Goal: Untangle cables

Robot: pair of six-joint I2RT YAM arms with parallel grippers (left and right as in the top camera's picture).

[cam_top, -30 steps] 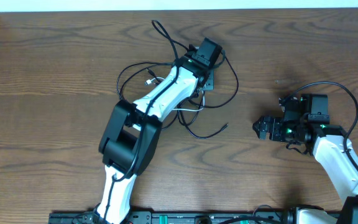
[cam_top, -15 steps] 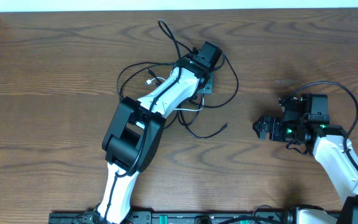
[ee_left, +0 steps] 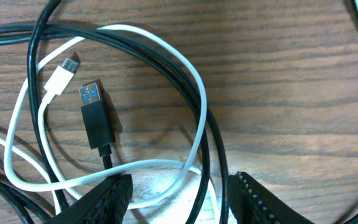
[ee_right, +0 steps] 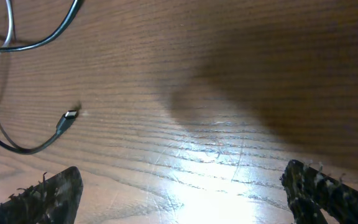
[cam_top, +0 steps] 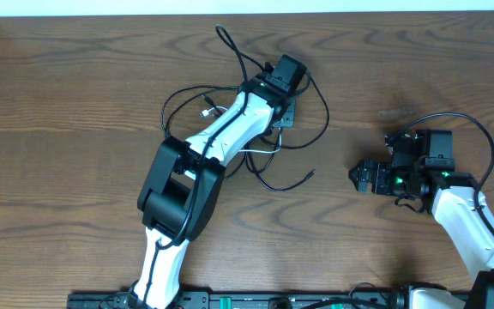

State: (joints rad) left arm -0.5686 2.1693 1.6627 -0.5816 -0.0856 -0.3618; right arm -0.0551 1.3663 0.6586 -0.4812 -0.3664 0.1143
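A tangle of thin black cables (cam_top: pixel 311 116) and a white cable (cam_top: pixel 260 148) lies at the table's middle back. My left gripper (cam_top: pixel 283 114) is over the tangle, open. In the left wrist view its jaws stand apart, with the white cable (ee_left: pixel 194 87) and two black cables (ee_left: pixel 213 146) running between them. A black USB plug (ee_left: pixel 95 115) and a white plug (ee_left: pixel 61 73) lie beside them. My right gripper (cam_top: pixel 360 178) is open and empty, right of the tangle. Its view shows a black cable end with a small plug (ee_right: pixel 70 116).
The thick black wire (cam_top: pixel 478 129) from the right arm loops at the far right. The wood table's (cam_top: pixel 75 86) back edge meets a white strip at the top of the overhead view.
The left arm has shifted very slightly and the top black loop has moved a little. The right arm has not moved.
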